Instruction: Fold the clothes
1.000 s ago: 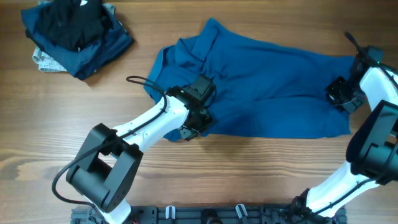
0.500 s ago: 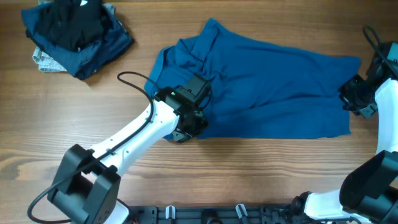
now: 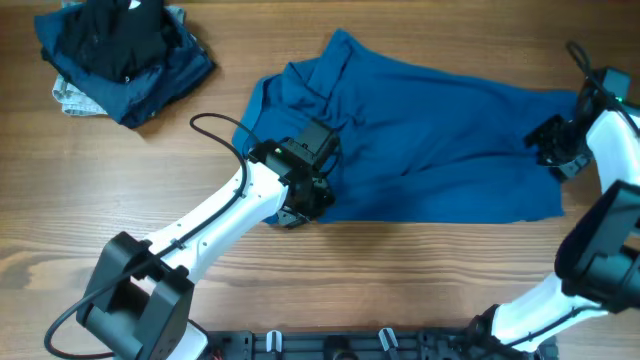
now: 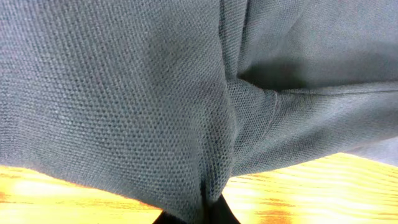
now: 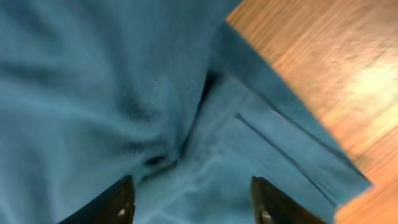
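A blue polo shirt (image 3: 430, 140) lies spread across the wooden table, collar end to the left. My left gripper (image 3: 300, 205) is shut on the shirt's lower left edge; in the left wrist view the fabric (image 4: 155, 106) is pinched between the finger tips (image 4: 205, 214). My right gripper (image 3: 553, 148) is over the shirt's right end. In the right wrist view its fingers (image 5: 193, 202) are spread open with blue cloth (image 5: 124, 93) between and below them, not pinched.
A pile of dark blue and black clothes (image 3: 120, 50) sits at the far left corner. Bare wood (image 3: 420, 270) runs along the front of the table. A black cable (image 3: 215, 130) loops from the left arm beside the shirt.
The right gripper swung out past the shirt's right edge and has come back over the right end. The left gripper shifted slightly left early on, then stayed still, gripping the shirt.
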### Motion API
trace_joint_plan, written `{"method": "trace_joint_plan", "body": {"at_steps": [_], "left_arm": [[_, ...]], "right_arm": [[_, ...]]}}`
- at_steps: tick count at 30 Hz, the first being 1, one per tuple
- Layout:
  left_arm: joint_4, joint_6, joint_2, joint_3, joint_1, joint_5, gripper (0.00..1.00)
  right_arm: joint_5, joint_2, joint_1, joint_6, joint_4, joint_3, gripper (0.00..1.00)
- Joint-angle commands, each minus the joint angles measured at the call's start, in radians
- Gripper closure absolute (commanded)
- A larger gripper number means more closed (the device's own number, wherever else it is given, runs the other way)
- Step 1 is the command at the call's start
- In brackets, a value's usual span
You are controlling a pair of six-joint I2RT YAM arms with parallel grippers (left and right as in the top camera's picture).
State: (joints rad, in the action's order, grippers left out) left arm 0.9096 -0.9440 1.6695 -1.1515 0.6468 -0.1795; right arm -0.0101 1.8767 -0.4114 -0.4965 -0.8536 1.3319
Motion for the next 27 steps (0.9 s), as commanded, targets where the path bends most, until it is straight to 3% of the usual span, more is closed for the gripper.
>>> {"method": "trace_joint_plan", "body": {"at_steps": [1, 14, 15, 18, 23, 27], "left_arm": [[0.005, 0.017, -0.013, -0.007, -0.006, 0.016, 0.96], [0.005, 0.017, -0.013, -0.007, -0.006, 0.013, 0.96], [0.005, 0.017, -0.013, -0.007, -0.006, 0.013, 0.96], [0.005, 0.017, -0.014, -0.007, -0.006, 0.013, 0.96], [0.005, 0.017, -0.018, -0.007, -0.006, 0.013, 0.96], [0.010, 0.018, -0.037, -0.007, -0.006, 0.000, 0.96]], "right_arm": [[0.034, 0.055, -0.002, -0.003, 0.030, -0.006, 0.42], [0.038, 0.144, -0.001, -0.004, 0.083, -0.006, 0.47], [0.038, 0.150, -0.001, -0.004, 0.083, -0.006, 0.48], [0.037, 0.149, -0.002, -0.005, 0.083, -0.005, 0.74], [-0.011, 0.118, -0.002, -0.012, 0.049, 0.005, 0.84], [-0.082, 0.050, -0.002, -0.012, -0.013, 0.018, 0.83]]}}
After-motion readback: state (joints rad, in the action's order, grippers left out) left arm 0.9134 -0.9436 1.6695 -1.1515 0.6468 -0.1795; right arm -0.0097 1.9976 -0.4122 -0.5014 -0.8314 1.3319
